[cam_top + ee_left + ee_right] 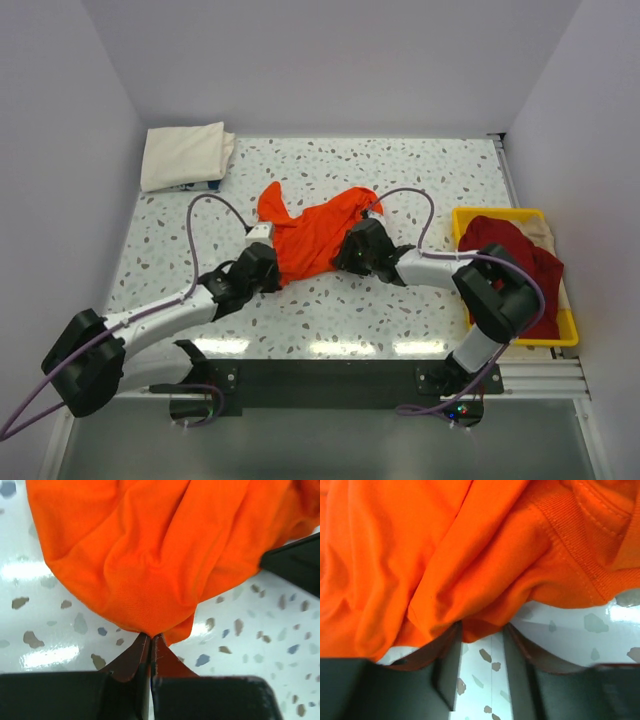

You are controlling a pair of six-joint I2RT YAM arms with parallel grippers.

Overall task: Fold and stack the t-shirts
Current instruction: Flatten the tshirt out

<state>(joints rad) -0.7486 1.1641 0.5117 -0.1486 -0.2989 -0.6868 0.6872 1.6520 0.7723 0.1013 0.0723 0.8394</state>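
The bright orange cloth t-shirt (312, 240), its small white neck label (377, 211) unreadable, is pinched by the closed left gripper (150, 638), while the right gripper (482, 630) is closing on the cloth.

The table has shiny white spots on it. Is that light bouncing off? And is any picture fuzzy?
Top view: yes, reflected light streaks the table near the arms. Left wrist view: the same glare beside the orange t-shirt, whose weave looks sharp. Right wrist view: glare at the right edge; the dark right end effector, close to the lens, looks a bit soft.
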